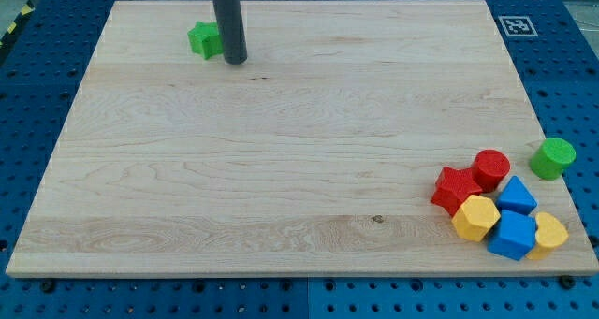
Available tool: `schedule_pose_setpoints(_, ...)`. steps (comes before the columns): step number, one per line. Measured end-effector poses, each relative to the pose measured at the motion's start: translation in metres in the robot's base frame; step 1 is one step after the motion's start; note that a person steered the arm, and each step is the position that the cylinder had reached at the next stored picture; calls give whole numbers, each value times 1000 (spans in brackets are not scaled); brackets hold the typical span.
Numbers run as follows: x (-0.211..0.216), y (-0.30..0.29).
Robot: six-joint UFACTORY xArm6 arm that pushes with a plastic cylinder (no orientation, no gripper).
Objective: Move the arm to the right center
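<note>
Lighting: bright, even, diffuse, apparently from overhead. The wooden board (281, 141) is evenly lit with no glare patches; grain lines and a small knot read clearly. Shadows are soft and short: a faint dark smudge sits at the rod's tip (235, 61), and thin shading shows under the clustered blocks at the view's lower right, e.g. beneath the blue block (511, 236). Colours are saturated without clipping. Focus is sharp across the frame; no motion blur on the rod. The board's edges look straight, converging only by perspective toward the view's top.
</note>
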State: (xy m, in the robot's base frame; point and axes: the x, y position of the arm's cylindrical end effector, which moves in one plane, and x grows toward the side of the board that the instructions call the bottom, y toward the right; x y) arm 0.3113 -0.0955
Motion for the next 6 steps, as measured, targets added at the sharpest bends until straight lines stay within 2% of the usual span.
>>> schedule_pose_setpoints(2, -51, -55)
schedule_pose_setpoints(3, -47, -48)
schedule_pose_setpoints(4, -32, 5)
schedule_pose_setpoints(5, -22, 90)
schedule_pose_setpoints(6, 11, 184)
